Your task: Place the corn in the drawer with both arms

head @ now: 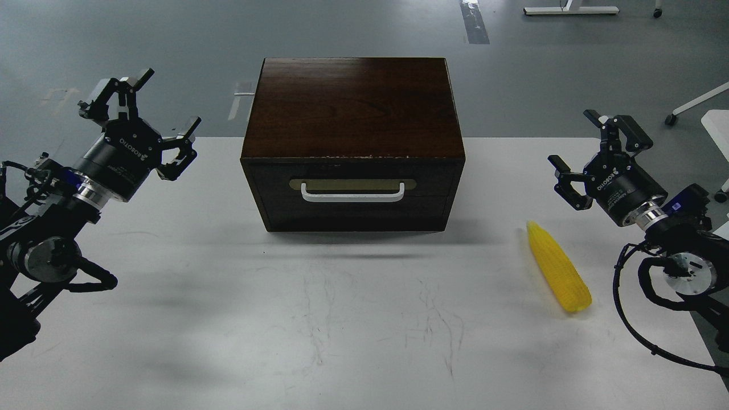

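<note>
A dark wood box stands at the middle back of the white table. Its single drawer is pushed in, with a white bar handle on a brass-coloured plate facing me. The yellow corn lies flat on the table to the right of the box, its pointed end toward the back. My left gripper hovers open left of the box, nothing between its fingers. My right gripper hovers open right of the box, above and behind the corn, holding nothing.
The white table shows faint scratches in front of the box. Grey floor lies behind it, with chair and stand legs at the far right.
</note>
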`<state>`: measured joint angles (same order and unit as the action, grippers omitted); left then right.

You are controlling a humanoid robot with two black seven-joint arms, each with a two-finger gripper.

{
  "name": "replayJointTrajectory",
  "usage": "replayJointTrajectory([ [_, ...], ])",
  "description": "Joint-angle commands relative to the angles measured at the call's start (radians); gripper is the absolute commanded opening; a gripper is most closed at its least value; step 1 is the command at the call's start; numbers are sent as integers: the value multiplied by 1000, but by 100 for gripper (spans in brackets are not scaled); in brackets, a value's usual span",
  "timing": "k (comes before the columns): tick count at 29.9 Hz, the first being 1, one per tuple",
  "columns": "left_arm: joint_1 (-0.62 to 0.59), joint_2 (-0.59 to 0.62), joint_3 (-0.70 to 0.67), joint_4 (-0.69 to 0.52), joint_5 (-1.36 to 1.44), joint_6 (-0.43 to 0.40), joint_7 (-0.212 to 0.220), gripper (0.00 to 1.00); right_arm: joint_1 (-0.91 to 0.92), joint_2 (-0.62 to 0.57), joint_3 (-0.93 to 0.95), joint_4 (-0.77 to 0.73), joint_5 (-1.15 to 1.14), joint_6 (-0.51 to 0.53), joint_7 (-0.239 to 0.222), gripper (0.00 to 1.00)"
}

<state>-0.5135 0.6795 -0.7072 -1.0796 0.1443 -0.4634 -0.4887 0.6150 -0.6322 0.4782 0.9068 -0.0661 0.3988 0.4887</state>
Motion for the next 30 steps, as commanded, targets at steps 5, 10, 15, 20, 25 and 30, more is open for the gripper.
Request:
replayJointTrajectory([
  [5,1,3,-3,0,0,-8,0,98,0,-1,2,-2,-1,0,0,100],
  [10,-14,15,2,62,11,-25,0,98,2,-1,2,-2,-3,9,0,100],
  [15,-48,118,8,147,-3,-25,0,98,3,-14,4,-2,-3,11,0,100],
  [20,-82,140,-3,191,-6,-25,0,98,-8,-20,4,-16,-3,3,0,100],
  [25,-123,198,-6,169,9,-25,0,98,-6,-20,-6,-52,-4,8,0,100],
  [30,-210,264,-8,-41,111,-25,0,98,-5,-20,-6,-89,-4,12,0,100],
])
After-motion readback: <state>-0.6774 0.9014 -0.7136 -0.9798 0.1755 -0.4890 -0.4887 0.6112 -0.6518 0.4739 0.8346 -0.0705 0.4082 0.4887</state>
